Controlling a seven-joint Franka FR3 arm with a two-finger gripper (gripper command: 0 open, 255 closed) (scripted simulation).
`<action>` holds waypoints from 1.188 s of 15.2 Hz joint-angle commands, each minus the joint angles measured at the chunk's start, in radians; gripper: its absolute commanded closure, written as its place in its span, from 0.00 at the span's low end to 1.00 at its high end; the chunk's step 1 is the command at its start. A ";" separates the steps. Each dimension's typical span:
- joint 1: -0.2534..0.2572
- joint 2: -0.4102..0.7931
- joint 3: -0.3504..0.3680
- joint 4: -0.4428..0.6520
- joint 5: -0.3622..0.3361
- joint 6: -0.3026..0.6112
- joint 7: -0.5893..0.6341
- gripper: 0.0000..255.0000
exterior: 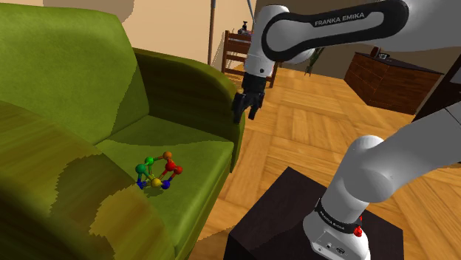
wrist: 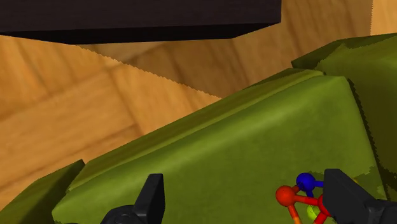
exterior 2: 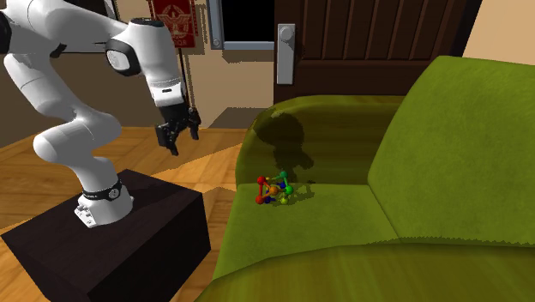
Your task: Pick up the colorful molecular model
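In the shoulder view the gripper hangs in the air off the end of the green sofa, high above the seat. The colorful molecular model lies on the seat cushion, well apart from the fingers and lower. I count one model, one sofa, one arm and one dark stand.

The second exterior view agrees: the gripper sits over the gap between stand and sofa, and the single model rests on the cushion near the armrest, with nothing touching it.

In the wrist view both fingers stand wide apart with nothing between them — the hand is fully spread and empty. The model shows just beside the far finger, off-centre, its red, orange and blue balls against the green.

I judge this to be the approach step, with the grasp not yet begun. Next I'd bring the hand over the seat, centre the model between the fingers, then descend — the lattice of rods needs a careful bite.
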 commanded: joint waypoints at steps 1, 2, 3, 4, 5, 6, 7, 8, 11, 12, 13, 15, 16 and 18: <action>0.010 0.062 0.027 0.005 0.012 0.072 0.024 0.00; 0.013 0.094 0.039 0.010 0.015 0.105 0.035 0.00; 0.017 0.127 0.051 0.017 0.018 0.138 0.047 0.00; 0.020 0.161 0.063 0.025 0.019 0.169 0.058 0.00; 0.023 0.195 0.074 0.035 0.020 0.200 0.070 0.00; 0.025 0.231 0.086 0.046 0.019 0.231 0.083 0.00; 0.027 0.266 0.097 0.058 0.017 0.260 0.096 0.00; 0.029 0.303 0.107 0.072 0.013 0.288 0.109 0.00; 0.034 0.415 0.137 0.123 -0.007 0.366 0.154 0.00; 0.036 0.453 0.145 0.142 -0.017 0.390 0.171 0.00; 0.038 0.491 0.153 0.163 -0.029 0.412 0.188 0.00; 0.044 0.568 0.166 0.208 -0.058 0.453 0.225 0.00; 0.048 0.607 0.170 0.233 -0.074 0.471 0.244 0.00; 0.059 0.685 0.175 0.287 -0.109 0.503 0.284 0.00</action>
